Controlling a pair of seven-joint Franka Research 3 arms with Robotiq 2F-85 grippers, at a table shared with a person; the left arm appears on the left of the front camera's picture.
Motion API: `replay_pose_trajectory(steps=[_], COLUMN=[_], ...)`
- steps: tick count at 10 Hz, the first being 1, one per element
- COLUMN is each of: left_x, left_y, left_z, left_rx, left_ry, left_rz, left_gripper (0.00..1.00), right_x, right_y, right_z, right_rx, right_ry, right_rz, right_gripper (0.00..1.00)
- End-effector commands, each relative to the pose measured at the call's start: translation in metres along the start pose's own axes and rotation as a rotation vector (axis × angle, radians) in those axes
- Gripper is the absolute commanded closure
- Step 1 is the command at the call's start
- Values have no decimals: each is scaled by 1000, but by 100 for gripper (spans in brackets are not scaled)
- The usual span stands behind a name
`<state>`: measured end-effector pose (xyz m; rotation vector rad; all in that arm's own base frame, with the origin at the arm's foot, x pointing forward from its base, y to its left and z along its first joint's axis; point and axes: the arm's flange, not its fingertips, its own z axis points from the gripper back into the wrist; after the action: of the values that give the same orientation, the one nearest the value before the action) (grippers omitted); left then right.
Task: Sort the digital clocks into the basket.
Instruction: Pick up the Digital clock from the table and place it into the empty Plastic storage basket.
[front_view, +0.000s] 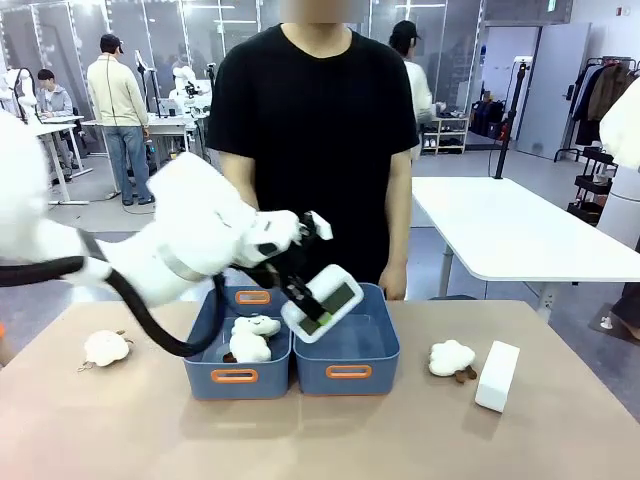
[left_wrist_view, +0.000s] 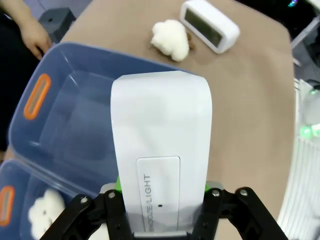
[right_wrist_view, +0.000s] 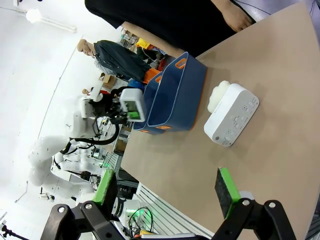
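Pinched at its button end between the jaws of the left gripper (left_wrist_view: 162, 195): 1 digital clock (left_wrist_view: 160, 135), tilted, hanging just above the empty right basket (front_view: 347, 372), apparently for release. Beside the jaws, left basket (front_view: 236, 376) with plush sheep (front_view: 252, 338). Right gripper (right_wrist_view: 165, 187) spread, holding nothing; 2nd digital clock (right_wrist_view: 231, 115) ahead of its jaws on the table (right_wrist_view: 280, 150).

The clock (left_wrist_view: 160, 130) in the left gripper (left_wrist_view: 162, 186) hides part of the basket (left_wrist_view: 70, 120) floor beyond it — and most of the green pads (left_wrist_view: 119, 185).
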<state>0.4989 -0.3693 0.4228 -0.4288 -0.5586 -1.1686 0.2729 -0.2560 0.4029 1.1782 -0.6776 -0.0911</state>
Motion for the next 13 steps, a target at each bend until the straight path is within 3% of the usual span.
replay_pose_trajectory(steps=[1, 3, 5, 6, 7, 8, 9, 11, 13], left_x=[29, 29, 12, 13, 16, 16, 12, -6, -58], left_y=[13, 29, 41, 41, 41, 37, 36, 49, 78], left_z=[-36, -64, -85, -79, -68, -55, -33, 47, 147], left_rx=[84, 143, 110, 101, 96, 66, 16, -81, -134], left_ry=[65, 143, 212, 204, 185, 171, 168, 108, -42], left_rz=[57, 108, 142, 136, 126, 108, 82, 190, 328], left_gripper=[100, 100, 100, 7, 8, 0, 0, 0, 0], right_x=[0, 0, 0, 0, 0, 0, 0, 0, 0], right_y=[1, 1, 1, 1, 1, 1, 1, 1, 1], right_z=[1, 1, 1, 1, 1, 1, 1, 1, 1], right_rx=[7, 7, 7, 7, 7, 7, 7, 7, 7], right_ry=[-1, -1, -1, -1, -1, -1, -1, -1, -1], right_rz=[5, 5, 5, 5, 5, 5, 5, 5, 5], right_gripper=[0, 0, 0, 0, 0, 0, 0, 0, 0])
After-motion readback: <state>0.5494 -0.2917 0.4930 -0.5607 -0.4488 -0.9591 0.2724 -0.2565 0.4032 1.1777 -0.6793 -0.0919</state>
